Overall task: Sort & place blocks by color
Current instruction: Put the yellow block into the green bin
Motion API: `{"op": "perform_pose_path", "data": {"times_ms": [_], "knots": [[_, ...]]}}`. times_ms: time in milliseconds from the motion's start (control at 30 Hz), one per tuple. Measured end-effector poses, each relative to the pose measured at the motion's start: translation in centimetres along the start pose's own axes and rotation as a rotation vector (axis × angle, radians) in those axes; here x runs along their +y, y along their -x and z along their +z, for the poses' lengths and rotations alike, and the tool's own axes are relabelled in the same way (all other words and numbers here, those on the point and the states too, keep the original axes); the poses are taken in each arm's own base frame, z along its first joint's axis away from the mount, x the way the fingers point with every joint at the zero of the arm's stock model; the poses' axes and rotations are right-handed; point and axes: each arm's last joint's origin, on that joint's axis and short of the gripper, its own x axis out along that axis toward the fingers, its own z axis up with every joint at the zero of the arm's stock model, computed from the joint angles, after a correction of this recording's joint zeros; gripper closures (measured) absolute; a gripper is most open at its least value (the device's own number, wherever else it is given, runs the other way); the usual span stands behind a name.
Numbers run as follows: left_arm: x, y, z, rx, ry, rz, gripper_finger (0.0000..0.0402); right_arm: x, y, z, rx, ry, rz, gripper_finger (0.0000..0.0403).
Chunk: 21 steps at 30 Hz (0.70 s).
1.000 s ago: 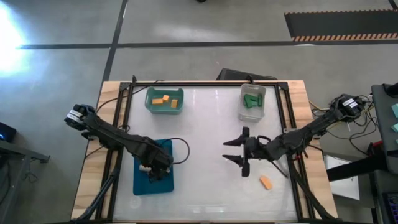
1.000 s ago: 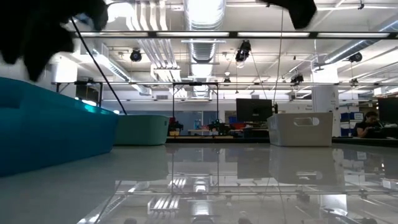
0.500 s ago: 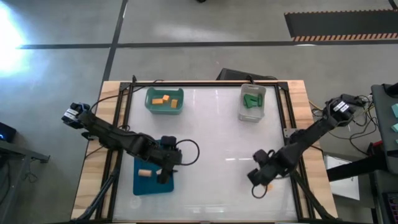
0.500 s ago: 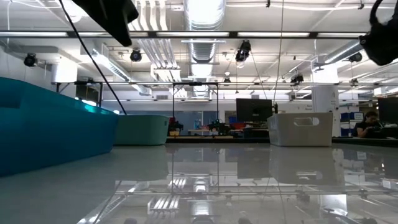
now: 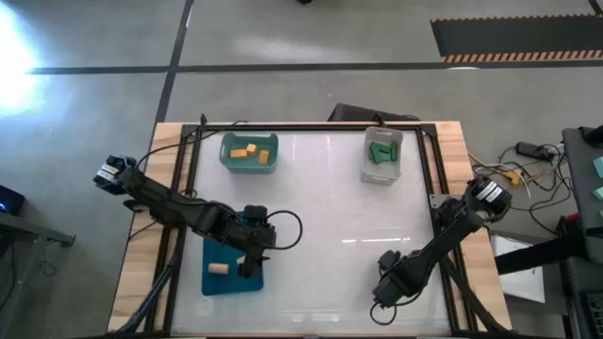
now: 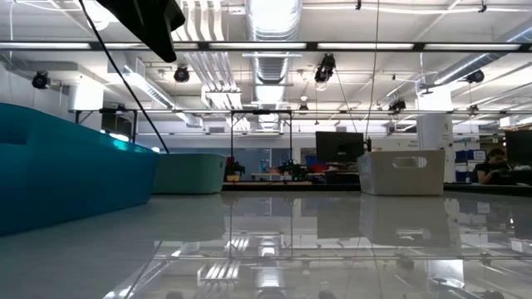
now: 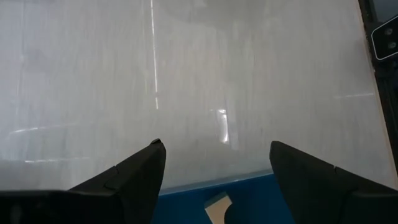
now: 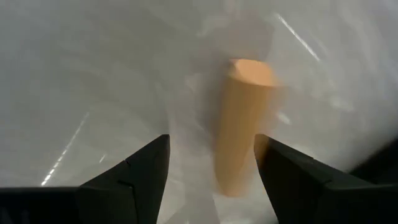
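An orange block (image 8: 244, 127) lies on the white table, blurred in the right wrist view. My right gripper (image 8: 211, 177) hangs open just above it, pointing down, a finger on either side and touching nothing. In the high view that gripper (image 5: 384, 294) hides the block. My left gripper (image 5: 249, 262) stands open over the blue bin (image 5: 215, 282), where a tan block (image 5: 219, 267) lies on the floor. Orange blocks (image 5: 247, 151) sit in the teal bin (image 5: 268, 165). Green blocks (image 5: 382, 153) sit in the clear bin (image 5: 367, 174).
The teal and clear bins stand at the table's far edge, and the blue bin stands near the left front. Bare white tabletop (image 5: 330, 217) lies between them. A black frame rail (image 5: 429, 179) runs along the table's sides.
My right gripper has swung from the table's middle toward the near right corner, sunk, and turned to point down over the orange block. My left gripper has risen a little out of the blue bin and rolled. The tan block now lies uncovered in that bin.
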Motion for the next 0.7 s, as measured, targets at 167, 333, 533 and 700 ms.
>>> {"op": "perform_pose_path", "data": {"times_ms": [167,333,533,700], "knots": [[0.0,0.0,0.0,-0.001,0.000,0.000,0.0130,1.0,-0.7,0.1,-0.012,0.041,-0.008,0.0194],[0.0,0.0,0.1,-0.014,0.001,-0.001,0.0130,1.1,-0.4,0.1,-0.053,0.064,0.003,0.0272],[-0.3,0.0,1.0,-0.105,0.009,-0.026,0.0130,0.9,2.1,0.3,-0.317,0.136,0.090,0.0358],[-0.7,-0.6,1.8,-0.255,-0.013,-0.067,0.0130,1.2,5.0,1.0,-0.745,0.282,0.254,0.0358]]}}
